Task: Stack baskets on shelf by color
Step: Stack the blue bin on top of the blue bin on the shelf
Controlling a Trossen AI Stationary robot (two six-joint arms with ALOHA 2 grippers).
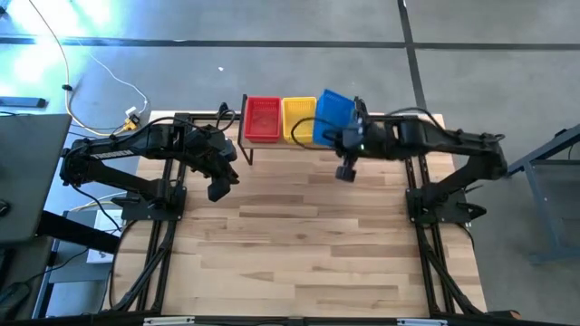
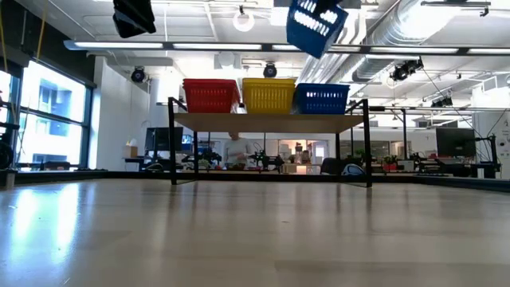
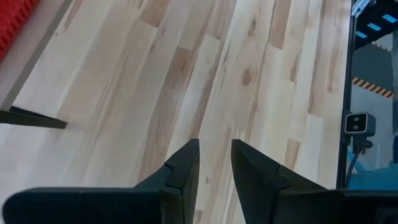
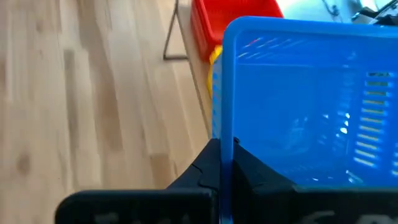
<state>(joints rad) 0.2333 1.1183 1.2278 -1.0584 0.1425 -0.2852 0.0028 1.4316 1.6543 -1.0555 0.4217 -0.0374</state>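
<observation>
On the light-wood shelf (image 2: pixel 271 121) at the table's far edge stand red baskets (image 2: pixel 211 96), yellow baskets (image 2: pixel 268 96) and blue baskets (image 2: pixel 322 98), side by side; how many are nested in each I cannot tell. My right gripper (image 4: pixel 222 155) is shut on another blue basket (image 1: pixel 333 116), which it holds high above the shelf's right end (image 2: pixel 317 24). My left gripper (image 3: pixel 215 152) hangs open and empty over the table, in front of the shelf's left end (image 1: pixel 220 186). My right gripper pinches one wall of the blue basket at its rim (image 4: pixel 235 134), one finger inside and one outside. The basket is lifted clear and tilted, high above the blue baskets on the shelf.
The shelf stands on thin black legs (image 2: pixel 173 143), with open space under it. The wooden tabletop (image 1: pixel 308 235) stretches bare in front of the shelf, between the two arm bases. A black shelf foot (image 3: pixel 31 118) shows near my left gripper.
</observation>
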